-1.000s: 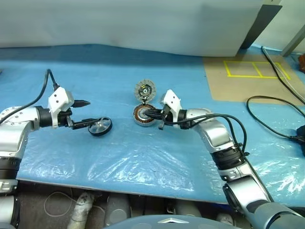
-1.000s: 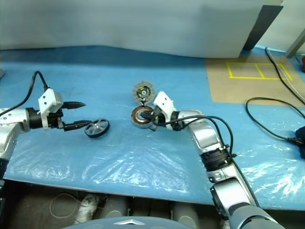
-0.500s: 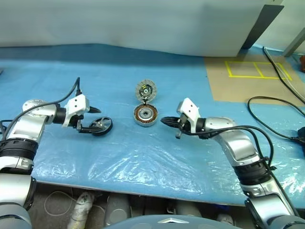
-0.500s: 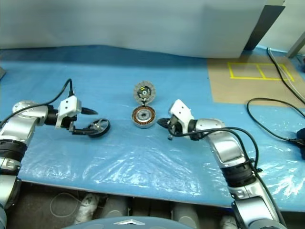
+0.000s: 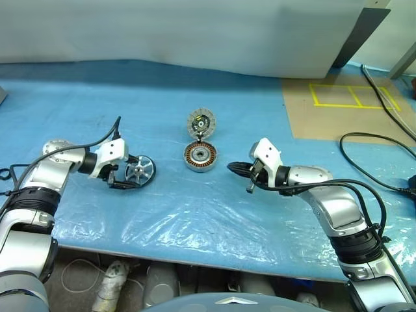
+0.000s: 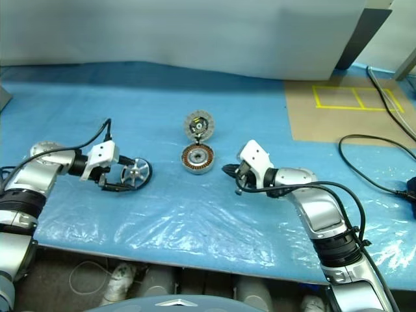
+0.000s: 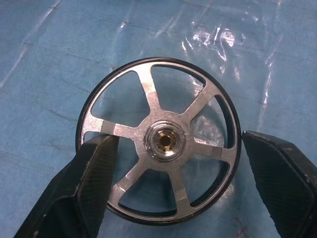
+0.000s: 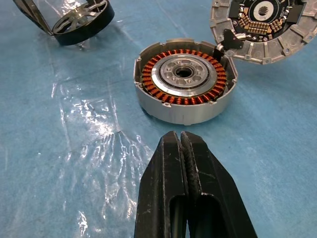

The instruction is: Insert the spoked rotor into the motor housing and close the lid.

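Three task parts: all lie on the worktop (image 5: pixel 195 214), which is covered in blue plastic sheeting.
Spoked rotor (image 5: pixel 139 170): lies left of the motor housing and well apart from it, dark rim outside, six silvery spokes meeting a brass-centred hub.
Left gripper (image 7: pixel 173 168): spread wide around the rotor, one black finger (image 7: pixel 94 173) on each side of the rim; whether the pads touch it cannot be told.
Motor housing (image 8: pixel 184 79): sits open near the middle of the worktop, copper-orange windings ringing a silvery centre.
Lid (image 8: pixel 265 25): tipped back from the housing's far rim, inner face showing.
Right gripper (image 8: pixel 181 148): fingers pressed together, empty, just right of the housing, tips aimed at it, not touching.
Cable (image 5: pixel 377 146): black, at the right edge.
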Motion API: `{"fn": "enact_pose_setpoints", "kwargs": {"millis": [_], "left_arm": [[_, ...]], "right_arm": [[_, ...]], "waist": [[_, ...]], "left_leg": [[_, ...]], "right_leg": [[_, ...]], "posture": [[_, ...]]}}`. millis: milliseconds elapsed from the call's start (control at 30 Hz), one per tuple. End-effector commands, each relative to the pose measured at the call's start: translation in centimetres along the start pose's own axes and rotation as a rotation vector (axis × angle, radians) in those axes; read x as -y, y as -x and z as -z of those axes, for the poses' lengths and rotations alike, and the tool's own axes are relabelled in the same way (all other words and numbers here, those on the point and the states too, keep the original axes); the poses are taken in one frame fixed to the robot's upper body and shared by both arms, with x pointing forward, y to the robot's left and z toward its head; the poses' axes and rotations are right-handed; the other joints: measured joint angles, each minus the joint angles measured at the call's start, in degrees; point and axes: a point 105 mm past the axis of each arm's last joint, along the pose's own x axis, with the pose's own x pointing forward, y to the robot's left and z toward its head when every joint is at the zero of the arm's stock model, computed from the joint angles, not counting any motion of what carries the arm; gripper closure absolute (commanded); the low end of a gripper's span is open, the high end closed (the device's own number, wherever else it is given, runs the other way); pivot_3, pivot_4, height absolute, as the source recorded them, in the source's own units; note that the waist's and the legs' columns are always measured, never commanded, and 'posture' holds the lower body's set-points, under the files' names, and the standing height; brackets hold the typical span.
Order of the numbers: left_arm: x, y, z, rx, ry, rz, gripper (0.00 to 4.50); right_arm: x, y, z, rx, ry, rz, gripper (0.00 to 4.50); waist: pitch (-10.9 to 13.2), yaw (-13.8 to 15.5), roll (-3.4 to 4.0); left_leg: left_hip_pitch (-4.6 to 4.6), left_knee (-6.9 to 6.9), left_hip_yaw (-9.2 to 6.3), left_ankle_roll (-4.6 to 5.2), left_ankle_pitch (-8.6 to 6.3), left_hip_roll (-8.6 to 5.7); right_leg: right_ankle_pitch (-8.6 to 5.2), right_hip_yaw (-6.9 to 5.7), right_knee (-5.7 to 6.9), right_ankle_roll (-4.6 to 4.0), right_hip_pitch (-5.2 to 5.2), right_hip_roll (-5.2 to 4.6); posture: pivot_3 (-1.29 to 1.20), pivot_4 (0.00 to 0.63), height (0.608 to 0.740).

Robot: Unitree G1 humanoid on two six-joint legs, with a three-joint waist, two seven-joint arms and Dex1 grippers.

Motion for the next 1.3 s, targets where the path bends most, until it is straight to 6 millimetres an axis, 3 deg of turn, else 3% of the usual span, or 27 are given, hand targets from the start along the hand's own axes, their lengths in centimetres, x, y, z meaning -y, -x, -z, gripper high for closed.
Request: {"fn": "enact_pose_setpoints", "kwargs": {"millis": [33, 333, 533, 700, 1067, 1300], "left_arm": [[0.0, -0.2, 0.6, -0.038, -0.029, -0.014, 0.33], [-0.7, -0.4, -1.1, 0.119, 0.074, -0.039, 0.33], [-0.2, -0.2, -0.4, 0.083, 0.062, -0.013, 0.33], [-0.1, -0.2, 0.2, 0.051, 0.020, -0.027, 1.21], [0.0, -0.2, 0.0, 0.068, 0.003, -0.036, 1.21], [-0.4, 0.3, -2.0, 0.178, -0.007, -0.064, 1.21]], "right_arm": [[-0.1, 0.2, -0.5, 0.017, 0.031, 0.010, 4.47], [-0.4, 0.1, -0.1, 0.001, 0.039, 0.008, 4.47], [-0.1, 0.2, 0.0, -0.005, 0.044, 0.016, 4.47], [0.0, 0.0, 0.1, -0.007, 0.048, 0.020, 4.50], [0.1, -0.1, 0.2, -0.007, 0.045, 0.026, 4.50], [0.3, 0.0, 0.1, 0.001, 0.034, 0.034, 4.50]], "waist": [[0.00, 0.00, 0.00], [0.00, 0.08, 0.00], [0.00, 0.06, 0.00], [0.00, 0.09, 0.00], [0.00, 0.10, 0.00], [0.00, 0.11, 0.00]], "left_leg": [[0.00, -0.01, 0.00, 0.00, 0.00, 0.00], [0.00, 0.00, 0.00, 0.00, 0.00, -0.01], [0.00, 0.00, 0.00, 0.00, 0.00, 0.00], [0.00, -0.01, 0.00, 0.00, 0.00, 0.00], [0.00, 0.00, 0.00, 0.00, 0.00, 0.00], [-0.01, 0.00, 0.00, 0.00, 0.00, 0.00]], "right_leg": [[0.00, 0.00, -0.01, 0.00, 0.00, 0.00], [0.00, -0.01, 0.01, 0.00, 0.00, -0.01], [0.00, 0.00, 0.01, 0.00, 0.00, 0.00], [0.00, 0.00, -0.01, 0.00, 0.00, -0.01], [0.00, 0.00, 0.00, 0.00, 0.00, -0.01], [0.00, -0.01, 0.00, 0.00, 0.00, -0.01]], "posture": [[0.00, 0.150, 0.740], [0.00, 0.150, 0.740], [0.00, 0.150, 0.740], [0.00, 0.150, 0.740], [0.00, 0.150, 0.740], [0.00, 0.150, 0.740]]}}
